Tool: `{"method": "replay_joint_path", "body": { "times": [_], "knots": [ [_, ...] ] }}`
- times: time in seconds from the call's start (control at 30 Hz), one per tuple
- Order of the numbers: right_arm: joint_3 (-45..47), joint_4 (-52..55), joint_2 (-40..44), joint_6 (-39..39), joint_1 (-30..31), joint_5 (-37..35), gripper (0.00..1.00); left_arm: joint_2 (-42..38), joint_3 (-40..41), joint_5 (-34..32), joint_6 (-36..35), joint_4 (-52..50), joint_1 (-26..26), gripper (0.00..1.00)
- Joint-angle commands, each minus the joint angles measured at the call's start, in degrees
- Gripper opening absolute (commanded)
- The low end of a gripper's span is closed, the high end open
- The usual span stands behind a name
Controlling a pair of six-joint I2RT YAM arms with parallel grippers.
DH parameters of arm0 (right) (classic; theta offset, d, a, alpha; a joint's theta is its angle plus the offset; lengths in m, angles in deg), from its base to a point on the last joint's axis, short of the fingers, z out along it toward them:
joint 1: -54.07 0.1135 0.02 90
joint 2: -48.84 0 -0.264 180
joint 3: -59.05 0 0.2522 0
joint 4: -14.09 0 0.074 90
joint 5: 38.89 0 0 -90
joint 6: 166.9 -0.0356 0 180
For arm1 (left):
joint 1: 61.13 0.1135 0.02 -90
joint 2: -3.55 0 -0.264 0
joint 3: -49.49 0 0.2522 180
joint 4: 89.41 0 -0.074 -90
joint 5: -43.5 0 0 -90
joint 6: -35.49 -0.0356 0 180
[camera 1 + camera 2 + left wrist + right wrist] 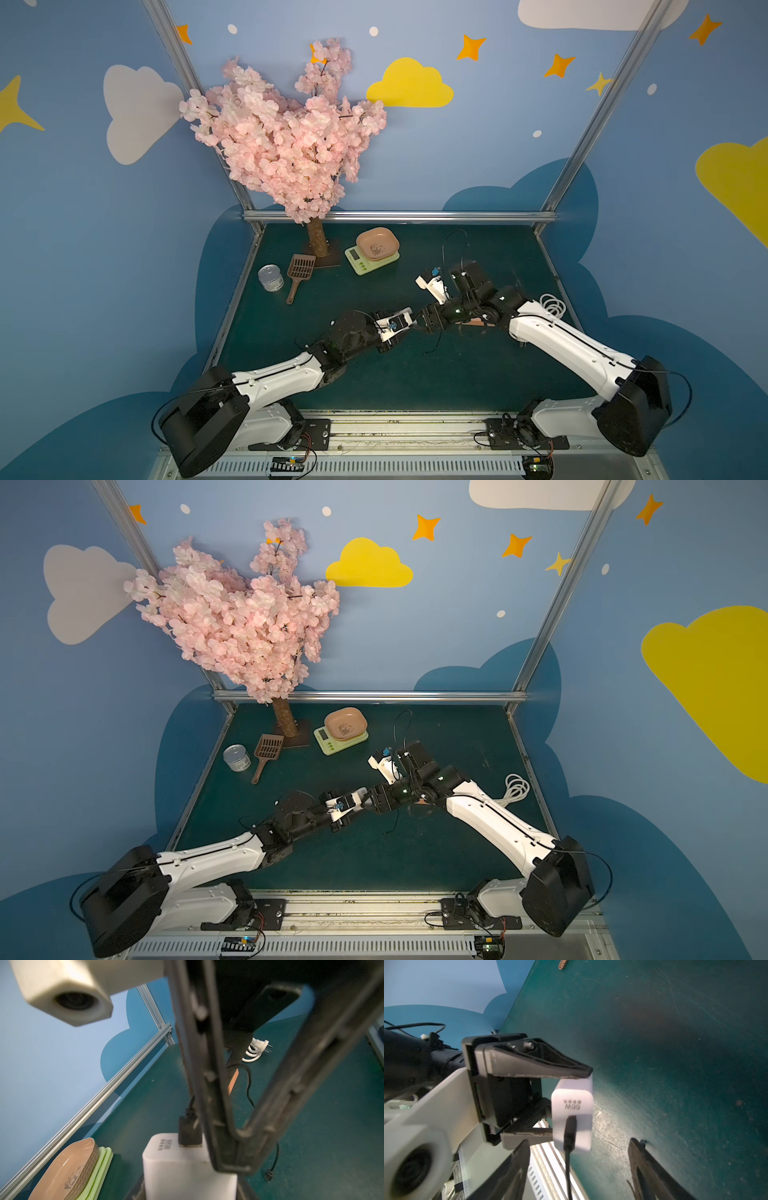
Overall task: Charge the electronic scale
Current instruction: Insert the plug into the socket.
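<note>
Table (415, 374): dark green, both arms reaching over its middle.
Tree (286, 137): pink blossom, back left corner.
Scale (362, 266): at the back, near the trunk, pink dish (377, 243) on top, well apart from both grippers.
Left gripper (569, 1103): clamped on the charger (187, 1169).
Right gripper (580, 1141): fingers apart, just beside the charger.
Cable (568, 1167): black, plugged into the charger.

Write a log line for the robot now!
left gripper: holds white charger | right gripper: open | black cable: in charger, far end loose | electronic scale: unplugged
</note>
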Motion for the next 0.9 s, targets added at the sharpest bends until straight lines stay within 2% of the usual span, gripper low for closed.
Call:
{"method": "replay_joint_path", "body": {
  "times": [0.0, 0.1, 0.37, 0.5, 0.6, 0.67, 0.8, 0.87],
  "knots": [
    [-0.1, -1.7, -1.0, -1.8, 1.1, -2.0, 0.74, 0.4, -1.7, 1.0, 1.0, 1.8, -0.1, 0.33],
    [-0.2, -2.6, -2.2, -2.6, 1.6, -1.6, 0.69, 0.7, -1.9, 0.9, 1.0, 1.8, -0.1, 0.33],
    [0.5, -7.4, -3.5, -5.6, 1.7, 1.5, 0.48, 1.4, -2.3, 1.0, 1.3, 2.0, -0.2, 0.33],
    [0.4, -7.6, -3.6, -5.6, 1.7, 1.2, 0.32, 1.7, -2.3, 1.1, 1.4, 2.2, -0.2, 0.33],
    [0.4, -7.2, -3.7, -5.5, 1.6, 0.4, 0.15, 2.1, -2.4, 1.0, 1.6, 2.5, -0.2, 0.34],
    [0.5, -6.6, -3.7, -5.2, 1.5, -0.2, 0.11, 2.1, -2.3, 1.1, 2.0, 3.0, -0.2, 0.42],
    [0.0, -4.6, -3.3, -4.1, 0.9, -1.8, 0.10, 1.8, -1.9, 1.1, 2.3, 3.8, -0.3, 0.67],
    [-0.5, -2.3, -3.0, -3.2, 0.3, -4.3, 0.10, 1.2, -1.6, 1.0, 2.4, 4.2, -0.2, 0.74]
  ]
}}
